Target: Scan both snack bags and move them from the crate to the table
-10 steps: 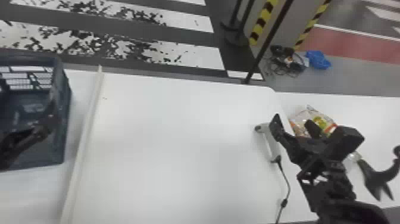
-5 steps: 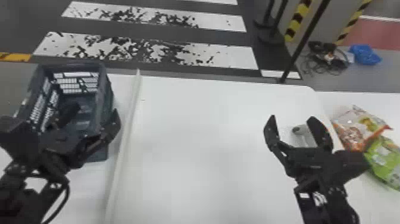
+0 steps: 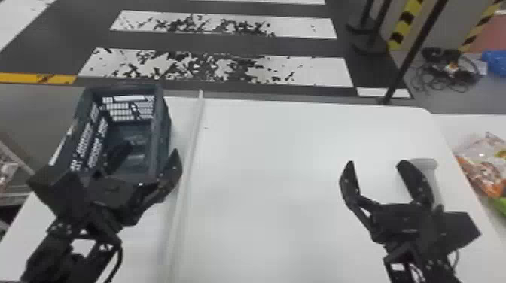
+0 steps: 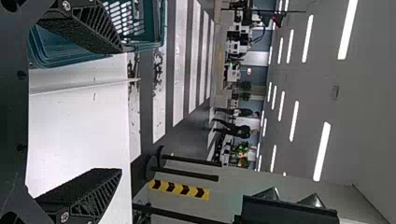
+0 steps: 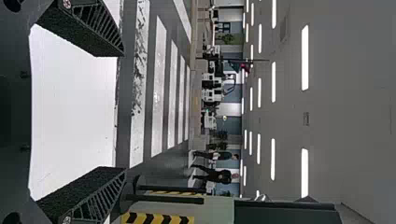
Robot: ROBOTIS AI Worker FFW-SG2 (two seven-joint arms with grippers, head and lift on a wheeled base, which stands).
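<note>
L gripper point(image 3: 152, 150) has its fingers spread wide, at near end of crate point(image 3: 162, 124); inside, the crate floor is seen. R gripper point(image 3: 377, 162) is spread also, over table point(image 3: 282, 188), nr. scanner point(image 3: 429, 164). Orange bag point(image 3: 483, 165) & part of green bag point(image 3: 502, 203) are at far R, past table edge.

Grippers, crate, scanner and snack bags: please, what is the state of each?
Left gripper: fingers open
Right gripper: fingers open
Crate: upright, open-topped
Scanner: lying, partly hidden
Orange snack bag: lying; sealed or not, cannot tell
Green snack bag: mostly cut off, cannot tell
</note>
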